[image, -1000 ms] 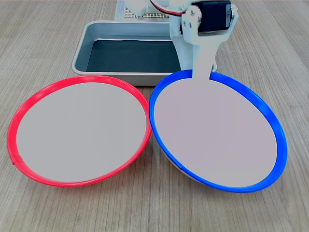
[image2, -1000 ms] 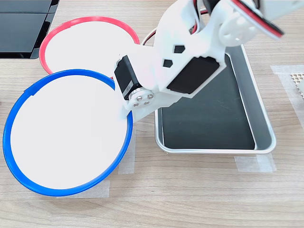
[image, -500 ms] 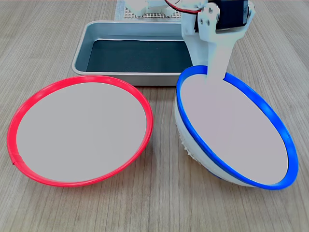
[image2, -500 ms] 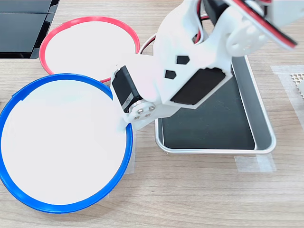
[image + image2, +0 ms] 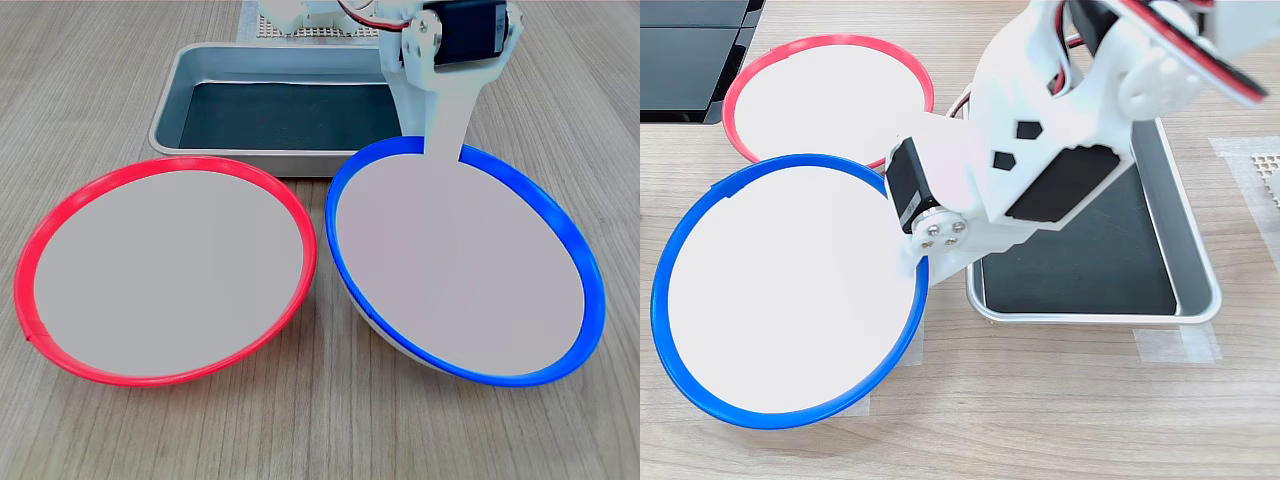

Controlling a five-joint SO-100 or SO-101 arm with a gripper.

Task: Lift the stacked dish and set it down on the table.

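Gripper point(image 5: 441, 160) pinching the blue-rimmed dish's point(image 5: 560, 225) far rim has levelled it from its tilt, nearly seated on the table point(image 5: 330, 420)

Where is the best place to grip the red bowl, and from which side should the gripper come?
Grip the red bowl by its thin rim, one finger inside and one outside; its wide, shallow body is likely too broad to span. In the first exterior view, the rim's far edge beside the metal tray faces the arm, so coming down there from above looks simplest, as the gripper does on the blue bowl.
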